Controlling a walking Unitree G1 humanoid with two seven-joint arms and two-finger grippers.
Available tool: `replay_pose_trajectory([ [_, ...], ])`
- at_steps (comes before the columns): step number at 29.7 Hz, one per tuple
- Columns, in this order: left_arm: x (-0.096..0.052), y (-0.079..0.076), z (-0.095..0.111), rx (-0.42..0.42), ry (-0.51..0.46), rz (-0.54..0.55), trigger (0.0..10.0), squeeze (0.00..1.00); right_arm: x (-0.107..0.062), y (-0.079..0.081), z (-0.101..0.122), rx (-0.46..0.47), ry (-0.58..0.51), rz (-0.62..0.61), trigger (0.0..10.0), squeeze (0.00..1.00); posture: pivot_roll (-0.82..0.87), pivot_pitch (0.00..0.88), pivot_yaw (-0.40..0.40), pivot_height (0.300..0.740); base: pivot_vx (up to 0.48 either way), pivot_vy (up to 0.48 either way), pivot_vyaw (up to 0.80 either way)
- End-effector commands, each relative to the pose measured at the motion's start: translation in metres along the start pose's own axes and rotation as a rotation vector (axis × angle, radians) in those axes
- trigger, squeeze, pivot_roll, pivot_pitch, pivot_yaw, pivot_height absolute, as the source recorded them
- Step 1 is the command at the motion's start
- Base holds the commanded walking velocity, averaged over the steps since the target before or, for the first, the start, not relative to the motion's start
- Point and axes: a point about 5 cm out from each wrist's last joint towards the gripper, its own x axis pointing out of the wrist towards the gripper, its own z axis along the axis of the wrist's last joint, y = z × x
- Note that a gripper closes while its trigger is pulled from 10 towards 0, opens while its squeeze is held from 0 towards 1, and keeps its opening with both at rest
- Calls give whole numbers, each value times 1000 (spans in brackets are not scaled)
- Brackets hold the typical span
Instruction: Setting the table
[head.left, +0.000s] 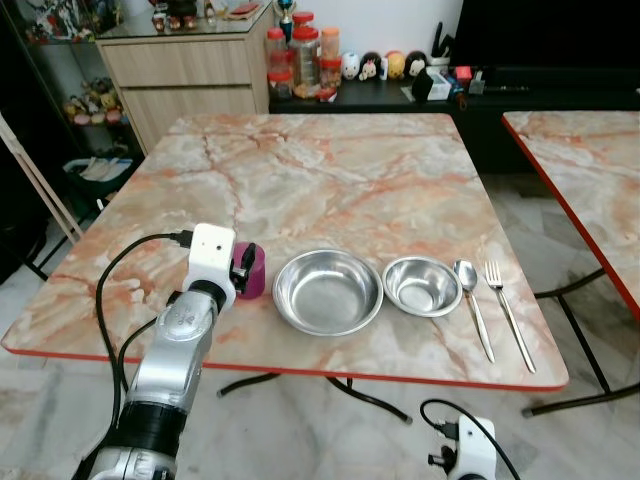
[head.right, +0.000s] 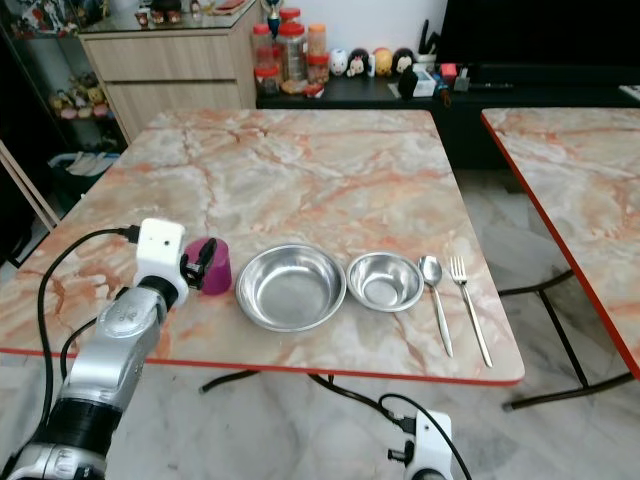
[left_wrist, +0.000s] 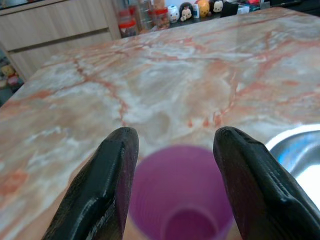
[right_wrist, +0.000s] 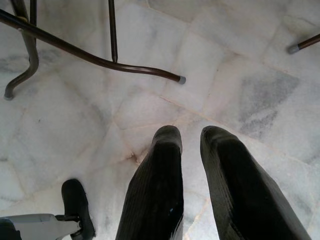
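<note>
Purple plastic, by the look of it: the cup (head.left: 254, 272) stands upright on the marble table (head.left: 330, 170), near its front edge and just beside the big steel bowl (head.left: 328, 290). To the right of that bowl sit a small bowl (head.left: 422, 285), then a spoon (head.left: 472, 300) and a fork (head.left: 506, 310), laid side by side.

The left gripper (left_wrist: 172, 165) is at the cup, its two black fingers (left_wrist: 107, 187) spread about as wide as the cup; whether they are around it yet, with the pads pressing on the wall, or still clear of it I cannot tell.

A cup like this is probably light and thin-walled, so it should lift easily but could flex or squirt out under a hard squeeze. Its smooth wall may be slippery against the pads. The safest hold seems to be across the body a little below the rim, fingers on opposite sides, with modest force. A knock against the big bowl is the likely mishap when moving it.

The right gripper (right_wrist: 190, 150) hangs idle over the tiled floor (right_wrist: 240, 60), fingers nearly together with a slim gap.
</note>
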Motion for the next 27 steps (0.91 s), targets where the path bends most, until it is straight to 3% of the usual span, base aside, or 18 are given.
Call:
replay_pose_trajectory([
  [1,9,2,0,18,48,9,10000,0,0,1,0,9,2,-4,10000,0,-2,0,27,740,0,0,0],
  [9,29,5,7,40,159,-56,10000,0,0,0,1,10,-3,-5,10000,0,-7,0,29,740,0,0,0],
  [14,28,16,9,96,208,-102,10000,0,0,-1,1,15,-3,-8,10000,0,-10,0,33,740,0,0,0],
  [16,28,27,10,108,223,-69,10000,0,0,-1,1,16,-2,-9,10000,0,-6,0,33,740,0,0,0],
  [17,27,40,9,108,243,-28,10000,0,0,-1,0,16,2,-8,10000,0,0,0,30,740,0,0,0],
  [20,26,49,6,94,267,3,10000,0,0,0,-1,14,3,-6,10000,0,0,0,30,740,0,0,0],
  [26,24,51,0,82,299,7,10000,0,0,1,0,13,3,-4,10000,0,3,0,30,740,0,0,0],
  [27,23,48,-5,93,333,-34,10000,0,0,1,1,12,1,-2,10000,0,2,0,30,740,0,0,0],
])
